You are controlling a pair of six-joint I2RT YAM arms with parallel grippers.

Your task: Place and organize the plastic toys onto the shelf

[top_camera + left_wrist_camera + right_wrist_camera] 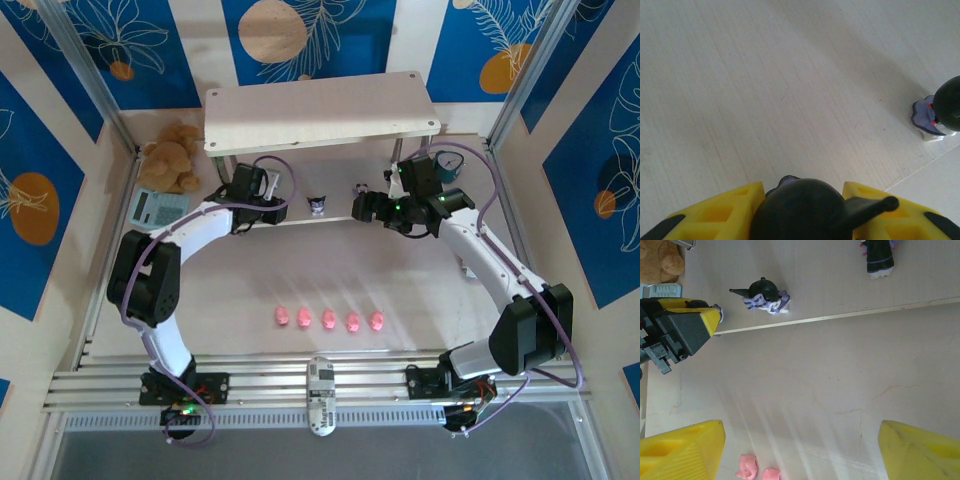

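A brown teddy bear [172, 155] and a teal calculator [155, 207] are seen on the bench [400, 280], out to the left of the left jaws. The left jaws are clamped on a dark figurine [795, 210], which is gripped between the yellow fingers [715, 215] over the lower board [765, 100] of the shelf [320, 120]. Whether its base touches the board cannot be told.

A second dark figurine [318, 203] is stood on the same board just right of the left jaws, between the two sets of jaws and near the board's front edge. A third dark figurine [362, 188] is set farther back on the board, just beyond the right jaws. The right jaws are spread wide apart with nothing between their fingers [685, 450], and are poised over the bench just in front of the board's edge.

Five pink pigs [328, 320] are lined up in a row on the bench, well back from both sets of jaws toward the arm bases. Two of them are caught at the lower edge of the right wrist view, between the spread fingers.
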